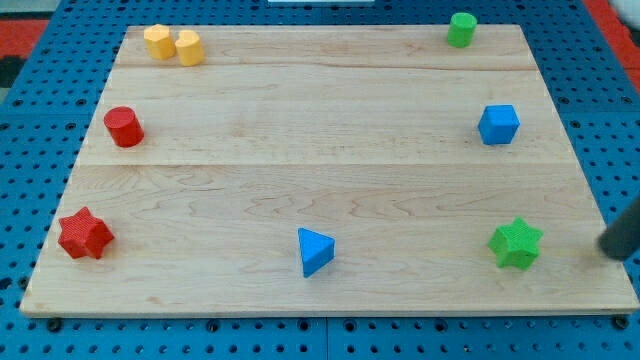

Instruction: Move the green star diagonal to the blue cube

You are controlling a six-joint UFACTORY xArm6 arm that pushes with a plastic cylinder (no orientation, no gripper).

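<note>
My tip (608,252) is sitting at the view's far right edge, low down, just over the right rim of the wooden board (330,130). Only a short dark stub of the rod is showing, blurred; the rest is running out of frame. No gripper on this rig, so nothing to be open or closed: it's a bare rod, and it is holding nothing and touching no block.

Green star (516,243) is lying just to the view's left of my tip, about level with it, near but apart, a strip of bare board showing between them. It is resting flat near the board's bottom right corner.

Blue cube (498,124) is sitting up and to the left of my tip, well apart, almost straight above the green star toward the view's top.

Green cylinder (461,29) is standing further up again, near the board's top edge, far from my tip.

Blue triangular block (315,251) is lying well to the left of my tip, roughly level with it, near the bottom edge.

Red star (84,234) is sitting far left of my tip, near the bottom left corner. Red cylinder (124,127) is up-left, far across the board. Two yellow blocks (173,45), touching each other, are sitting at the top left corner, farthest from my tip; exact shape hard to tell.
</note>
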